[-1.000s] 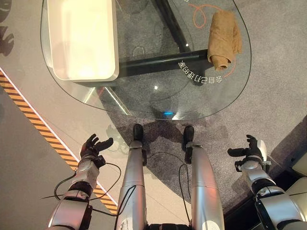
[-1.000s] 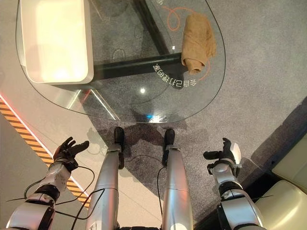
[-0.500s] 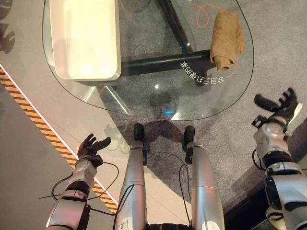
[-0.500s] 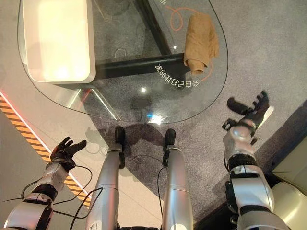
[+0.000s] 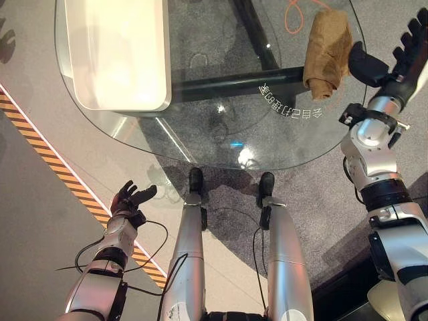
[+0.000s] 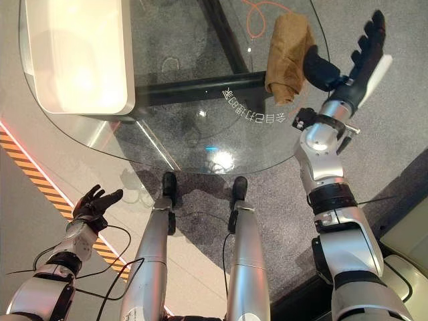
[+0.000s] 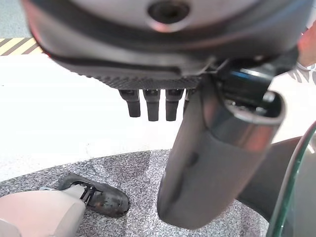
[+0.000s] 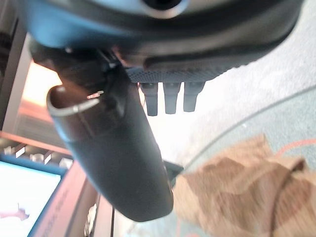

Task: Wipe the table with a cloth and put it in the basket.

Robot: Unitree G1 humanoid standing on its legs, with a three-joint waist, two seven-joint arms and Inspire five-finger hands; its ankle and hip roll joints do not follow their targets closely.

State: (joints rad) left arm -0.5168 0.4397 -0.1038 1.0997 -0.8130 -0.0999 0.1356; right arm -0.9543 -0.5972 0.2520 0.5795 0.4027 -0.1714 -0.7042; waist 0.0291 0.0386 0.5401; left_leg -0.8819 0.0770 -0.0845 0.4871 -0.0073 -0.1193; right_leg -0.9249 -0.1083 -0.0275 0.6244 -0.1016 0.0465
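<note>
**Desk:** Item one, the cloth?

**Operator:** Tan cloth (image 5: 328, 48), crumpled, lying on the glass bench (image 5: 200, 144) near its far right edge, beside an orange line printed on the glass. I judge it untouched; wiping has not begun.

**Desk:** Item two, right hand?

**Operator:** Right hand (image 6: 354, 57), raised beside the bench's right edge, just by the cloth but apart from it. Fingers straight and spread, thumb standing out, holding nothing. I read that spread as preparation to close over the cloth. Half a second ago it hung lower, over the carpet; a second ago it was down by my side.

**Desk:** Item three, left hand?

**Operator:** Left hand (image 5: 130, 200), low over the floor near the striped tape (image 5: 40, 150), fingers relaxed and loose, empty. About where it was a second ago; idle.

**Desk:** Item four, the basket?

**Operator:** White tray-like basket (image 5: 154, 73) on the bench's left side, well apart from the cloth. I judge that spacing leaves the middle glass free for wiping.
</note>
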